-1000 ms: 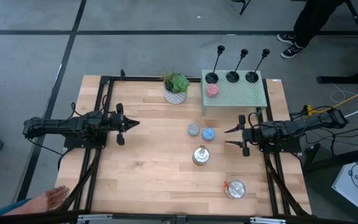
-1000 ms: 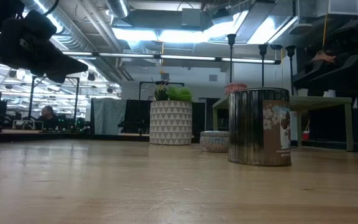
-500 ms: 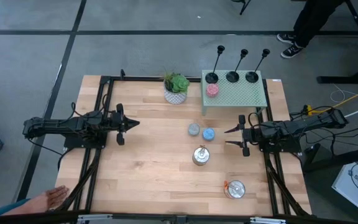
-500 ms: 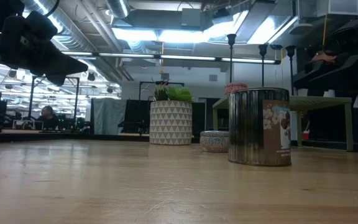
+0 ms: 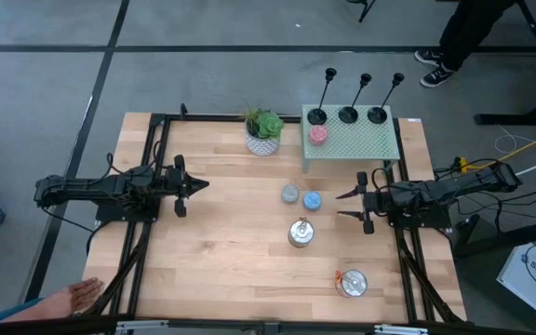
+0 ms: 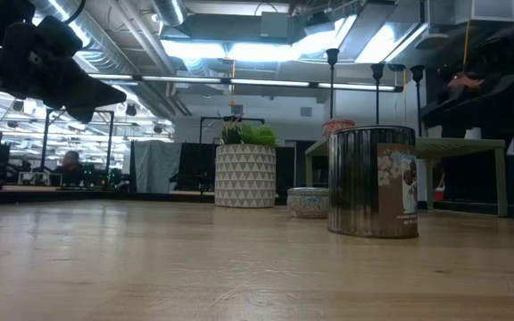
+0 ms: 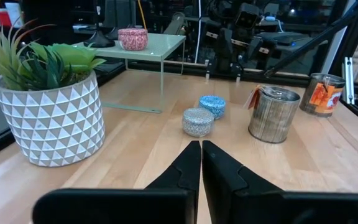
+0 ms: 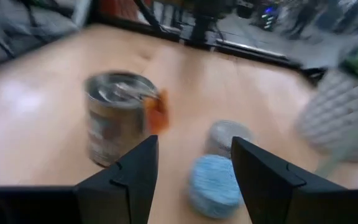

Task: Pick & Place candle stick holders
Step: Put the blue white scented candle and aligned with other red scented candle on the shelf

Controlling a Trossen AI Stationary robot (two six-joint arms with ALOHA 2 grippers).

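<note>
Three black candle stick holders (image 5: 347,114) stand in a row on the green perforated stand (image 5: 352,141), beside a pink candle (image 5: 317,135) — all well beyond the right gripper (image 5: 350,205), off to one side of it. This gripper hovers over the table (image 5: 221,233) with fingers apart, holding nothing; a silver tin (image 5: 300,233), a blue candle (image 5: 312,199) and a grey candle (image 5: 290,194) lie just ahead of it. Left gripper (image 5: 200,185) — fingers pressed together, empty, a potted plant (image 5: 264,130) ahead of it and to one side.

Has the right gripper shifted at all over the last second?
No. In the high view the right gripper sits at the same spot beside the nearer silver tin, below the green stand, fingers open and empty.
</note>
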